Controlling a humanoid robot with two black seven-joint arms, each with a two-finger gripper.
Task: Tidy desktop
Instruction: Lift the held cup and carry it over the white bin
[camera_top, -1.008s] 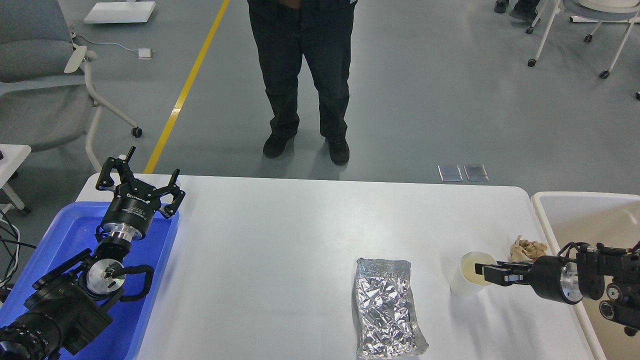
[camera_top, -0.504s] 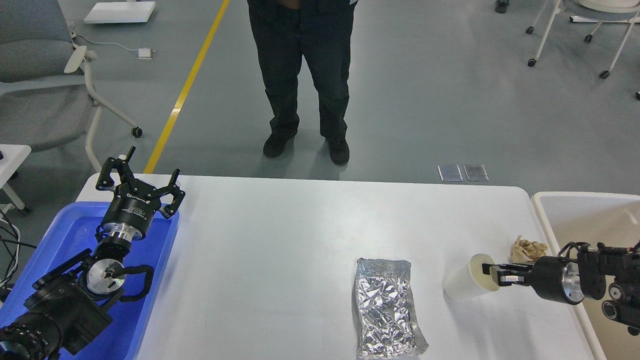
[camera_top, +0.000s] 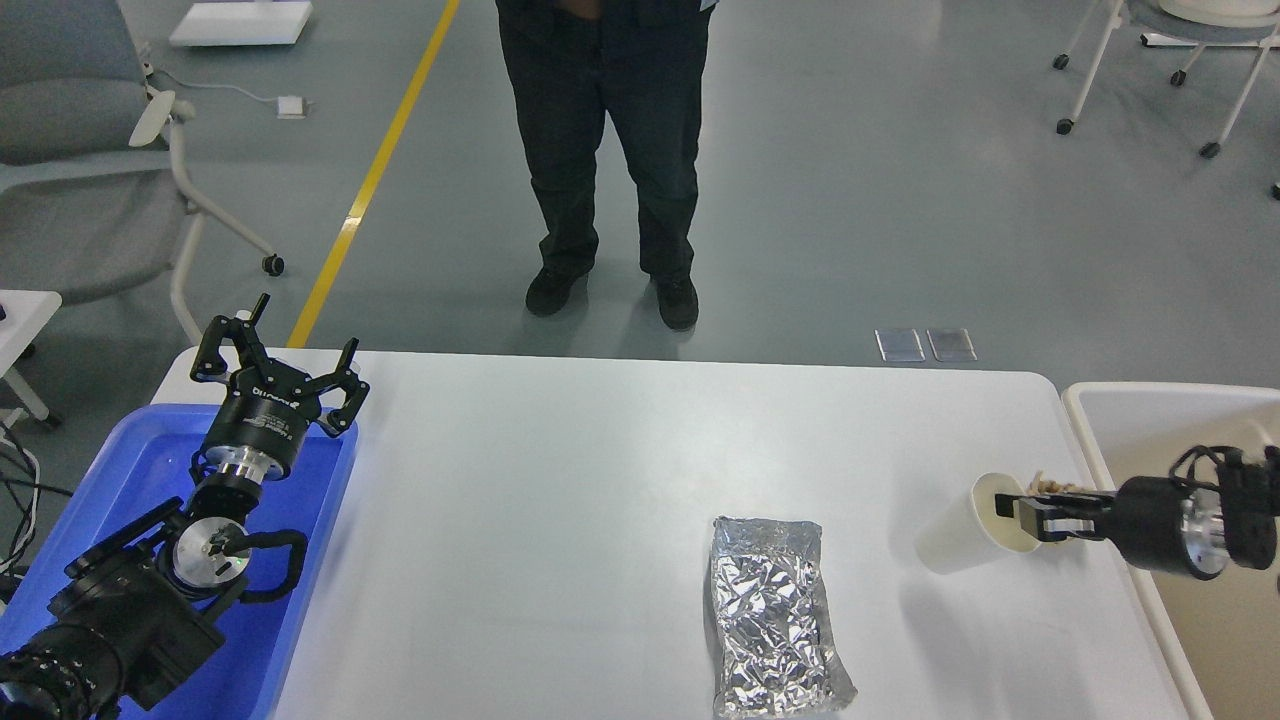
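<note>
The white desktop (camera_top: 560, 480) fills the middle of the head view. A crumpled silver foil packet (camera_top: 775, 615) lies on it at the front right. My right gripper (camera_top: 1020, 508) is shut on the rim of a white paper cup (camera_top: 962, 540), held tilted and lifted just above the desktop near its right edge. A crumpled brown paper scrap (camera_top: 1050, 487) lies behind the gripper, mostly hidden. My left gripper (camera_top: 280, 365) is open and empty above the far corner of the blue tray (camera_top: 120, 470).
A beige white-rimmed bin (camera_top: 1140, 420) stands just past the desktop's right edge, under my right arm. A person in dark trousers (camera_top: 605, 150) stands beyond the far edge. Office chairs stand at the far left and far right.
My right gripper has lifted and tilted the paper cup. The brown scrap is now mostly hidden behind it. The left arm has not moved.
</note>
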